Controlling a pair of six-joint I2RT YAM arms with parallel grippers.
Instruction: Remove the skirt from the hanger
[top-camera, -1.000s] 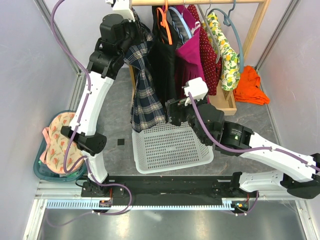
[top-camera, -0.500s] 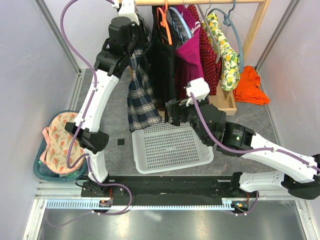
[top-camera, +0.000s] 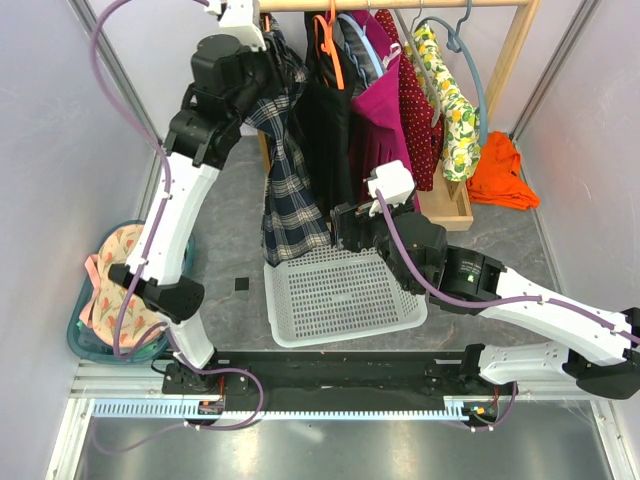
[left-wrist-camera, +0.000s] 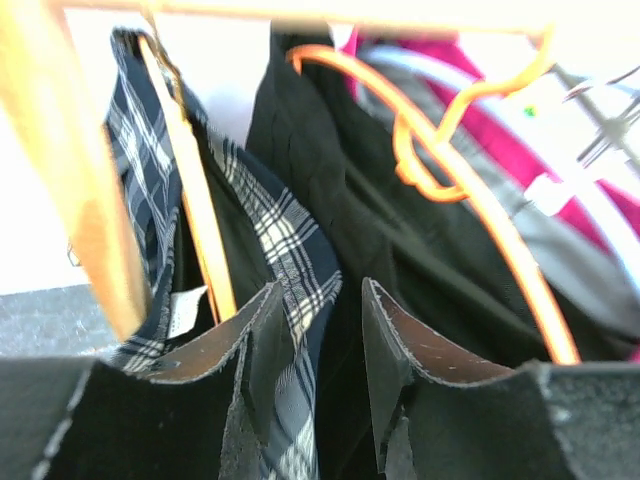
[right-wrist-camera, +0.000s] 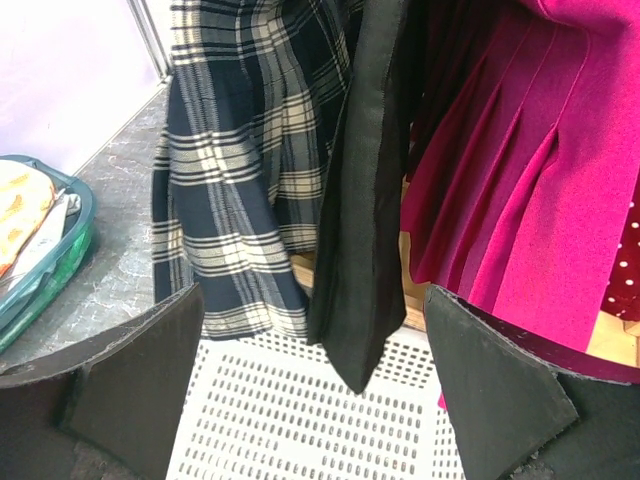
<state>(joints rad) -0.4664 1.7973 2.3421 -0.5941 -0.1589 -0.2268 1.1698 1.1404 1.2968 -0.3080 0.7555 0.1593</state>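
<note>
A navy and white plaid skirt (top-camera: 290, 190) hangs from a wooden hanger (left-wrist-camera: 195, 210) at the left end of the rail. It also shows in the left wrist view (left-wrist-camera: 295, 290) and the right wrist view (right-wrist-camera: 240, 190). My left gripper (top-camera: 268, 75) is high at the skirt's top. Its jaws (left-wrist-camera: 320, 290) stand narrowly apart with the plaid waist edge loose in front of them. My right gripper (top-camera: 345, 228) is wide open and empty (right-wrist-camera: 312, 293), low in front of the skirt's hem, over the white basket (top-camera: 283, 315).
Black (top-camera: 325, 120), magenta (top-camera: 380, 110), red dotted and lemon-print (top-camera: 452, 110) garments hang on the wooden rail (top-camera: 400, 4). An orange cloth (top-camera: 500, 172) and a wooden box (top-camera: 450, 205) lie at the right. A teal tub (top-camera: 100, 345) of floral cloth sits at the left.
My left arm swung right, then back left, and the plaid skirt swayed with it. My right arm stayed almost still.
</note>
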